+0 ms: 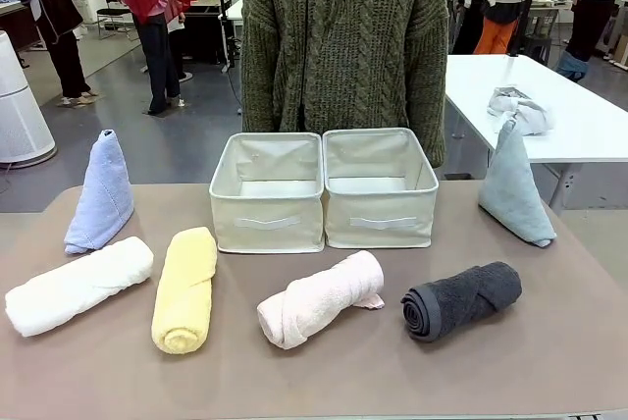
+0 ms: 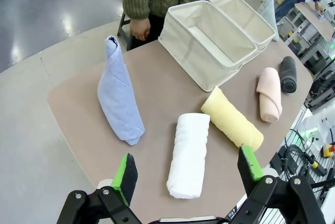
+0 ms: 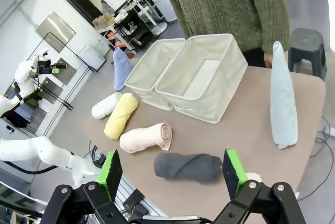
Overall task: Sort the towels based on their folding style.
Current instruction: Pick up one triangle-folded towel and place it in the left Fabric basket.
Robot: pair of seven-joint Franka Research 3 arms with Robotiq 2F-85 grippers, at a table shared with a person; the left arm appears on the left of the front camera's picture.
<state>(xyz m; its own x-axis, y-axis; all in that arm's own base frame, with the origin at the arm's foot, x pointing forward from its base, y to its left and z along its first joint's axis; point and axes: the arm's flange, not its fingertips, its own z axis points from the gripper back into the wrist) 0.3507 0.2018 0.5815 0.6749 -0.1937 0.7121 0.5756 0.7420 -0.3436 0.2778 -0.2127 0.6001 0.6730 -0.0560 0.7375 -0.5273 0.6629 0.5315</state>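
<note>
You have six towels (image 1: 184, 288) on the desk (image 1: 549, 341), all outside the two cream boxes: four rolls and two cones. Take the boxes as your mark. The left box (image 1: 265, 224) and the right box (image 1: 383, 224) stand touching side by side at the far middle, and a person in a green knit sweater (image 1: 343, 37) stands just behind them. On the robot's side of the boxes the four rolls lie in a row. The white roll (image 1: 78, 285) is farthest to their left, and the yellow roll (image 1: 186, 312) lies before the left box's left corner. The pink roll (image 1: 319, 299) lies before the seam between the boxes, the dark grey roll (image 1: 461, 299) before the right box's right corner. One cone stands upright on each flank: the blue cone (image 1: 101, 194) left of the boxes, the grey-teal cone (image 1: 512, 189) right of them. One pale rag (image 1: 520, 109) lies on a white table beyond the right box. Your left hand (image 2: 187, 164) hangs above the desk, jaws spread wide, gripping nothing. Your right hand (image 3: 171, 167) also hangs spread wide and grips nothing.
</note>
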